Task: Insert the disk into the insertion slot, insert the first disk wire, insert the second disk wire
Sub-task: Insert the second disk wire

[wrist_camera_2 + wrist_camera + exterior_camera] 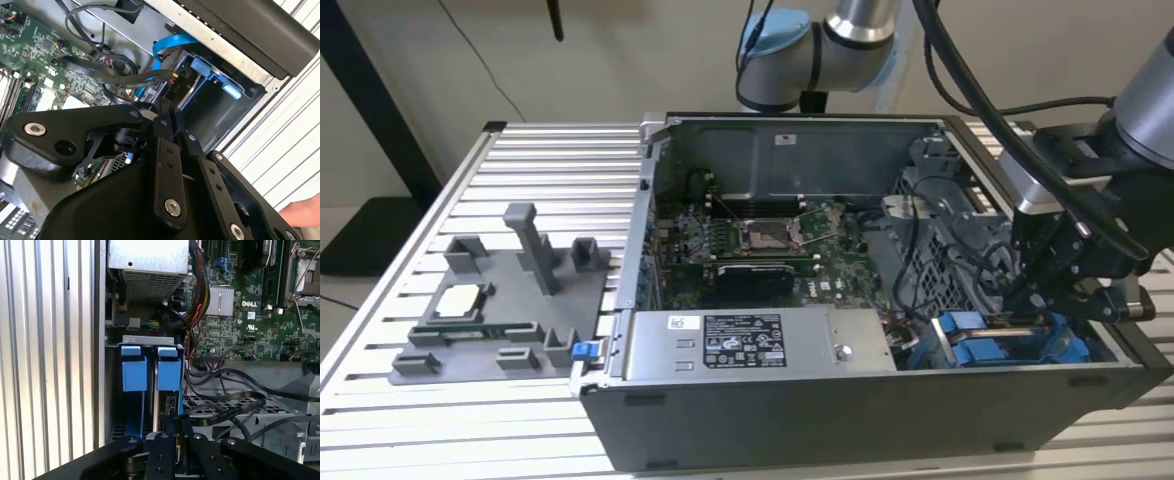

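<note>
A ribbed counter (534, 150) of pale aluminium slats carries everything. On it, toward the exterior view's right, stands a large open dark-grey metal computer case (854, 420), its side panel off. Toward the exterior view's left, just beside the case, lies a flat grey plastic fixture tray (507, 300) with upright posts and pockets. The slatted surface also runs alongside the case wall in both wrist views.
</note>
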`<state>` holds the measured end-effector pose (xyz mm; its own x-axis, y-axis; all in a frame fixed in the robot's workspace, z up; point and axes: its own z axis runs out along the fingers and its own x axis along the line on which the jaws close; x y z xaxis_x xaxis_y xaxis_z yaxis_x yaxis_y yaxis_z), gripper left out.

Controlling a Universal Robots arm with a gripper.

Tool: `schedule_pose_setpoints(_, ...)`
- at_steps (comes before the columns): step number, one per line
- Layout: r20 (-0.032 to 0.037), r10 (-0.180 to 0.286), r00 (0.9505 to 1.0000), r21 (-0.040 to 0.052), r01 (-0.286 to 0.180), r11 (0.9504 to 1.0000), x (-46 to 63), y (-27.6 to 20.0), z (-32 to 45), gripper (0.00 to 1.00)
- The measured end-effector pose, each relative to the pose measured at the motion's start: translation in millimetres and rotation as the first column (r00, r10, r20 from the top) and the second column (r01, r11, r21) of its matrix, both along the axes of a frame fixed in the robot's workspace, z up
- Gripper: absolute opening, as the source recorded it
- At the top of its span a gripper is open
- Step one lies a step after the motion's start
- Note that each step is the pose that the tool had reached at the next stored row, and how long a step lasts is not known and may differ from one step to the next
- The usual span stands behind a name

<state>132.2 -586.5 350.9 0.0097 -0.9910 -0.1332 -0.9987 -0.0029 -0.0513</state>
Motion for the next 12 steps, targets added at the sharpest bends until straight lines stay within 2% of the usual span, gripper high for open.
schedule_pose_setpoints(12, 0.0001, -0.026, 0.9997, -0.0123, 0.026, 0.9996, 0.2, 0.3, -4.2, 0.00)
